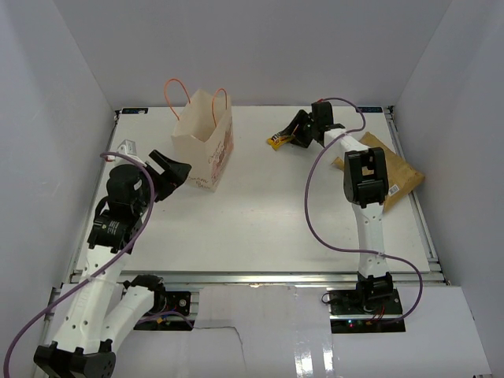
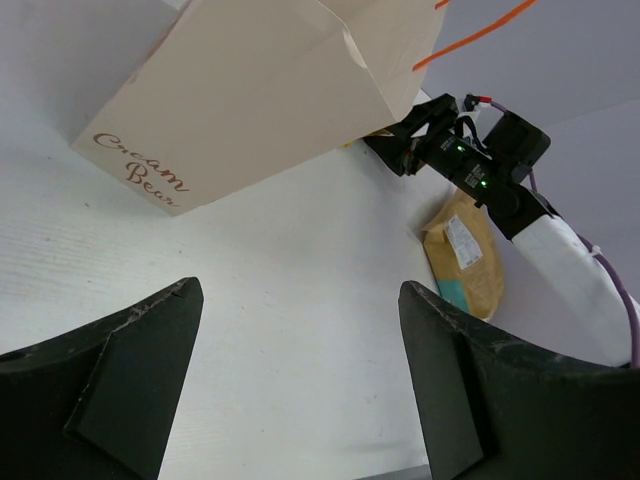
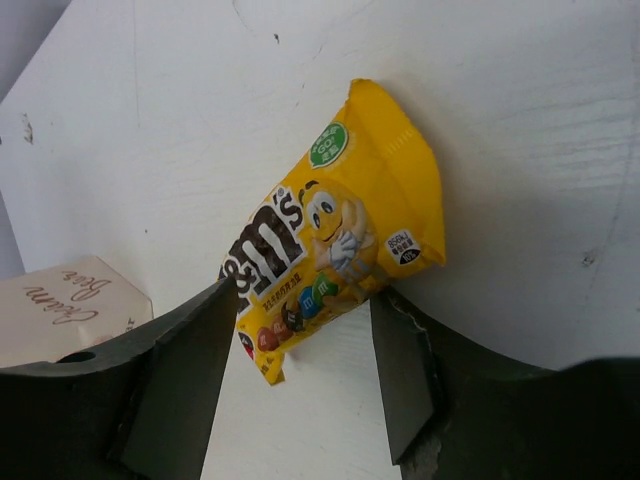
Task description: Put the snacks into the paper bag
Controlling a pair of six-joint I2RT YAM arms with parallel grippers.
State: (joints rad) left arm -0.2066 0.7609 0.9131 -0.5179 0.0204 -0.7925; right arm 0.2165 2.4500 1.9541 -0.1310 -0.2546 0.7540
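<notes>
**White worktop, far end: jaws set across a yellow packet**

White worktop [image 1: 260,228] runs between pale walls. At its far end the right arm [image 1: 366,177] has its jaws standing apart, one on each side of a crinkly yellow chocolate-sweet packet [image 3: 340,220]. They sit close against its edges but are not visibly squeezing it.

The packet lies flat with its long axis running out from the wrist. The jaws therefore cross its narrow width near the nearer end, and the rest of it sticks out past the tips. To my eye that is what the coming move turns on: a pinch here would take it across the short way.

To the left of the packet, apart from it, a cream boxy paper bag with thin orange-pink loop handles [image 1: 206,142] stands upright. The right arm is by far the nearer to the packet. The left arm [image 1: 126,197] is the nearer to the bag, its jaws wide open, holding nothing and pointing at the bag's printed side.

A flat tan-brown pouch with a white label [image 2: 465,255] lies by the worktop's right edge.

From above, the packet shows only as a yellow sliver at the black jaws, and the right arm covers part of the pouch. No view looks down into the bag, so I cannot tell whether it holds anything. I can make out no other small packets.
</notes>
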